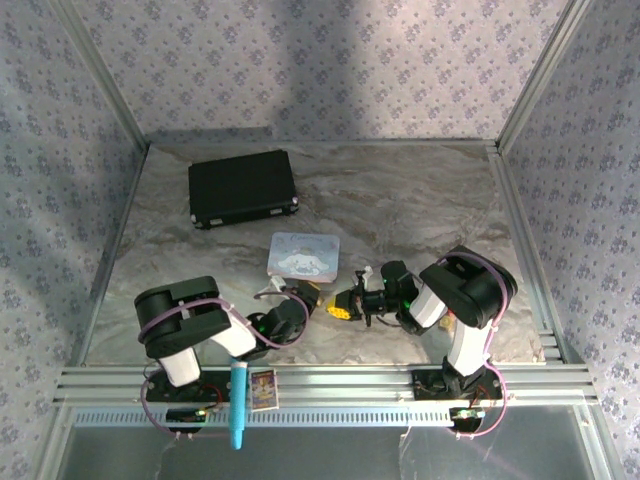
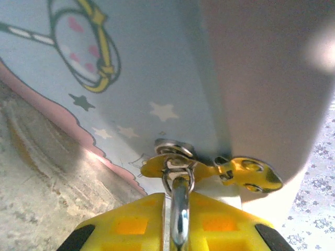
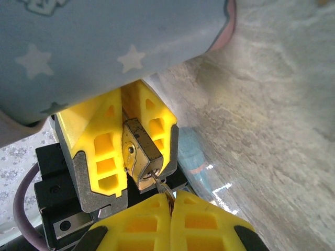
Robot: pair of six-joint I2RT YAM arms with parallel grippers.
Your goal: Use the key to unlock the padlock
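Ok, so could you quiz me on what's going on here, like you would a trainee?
1. True or false: the left tool is clamped on the padlock.
2. What does the right tool pinch? A) the key B) the padlock C) nothing
3. Fill in: the padlock hangs on the gold clasp of the pastel blue ____.

Key: 1 true. 2 A, and the key's tip meets the padlock's underside. 3 tin.
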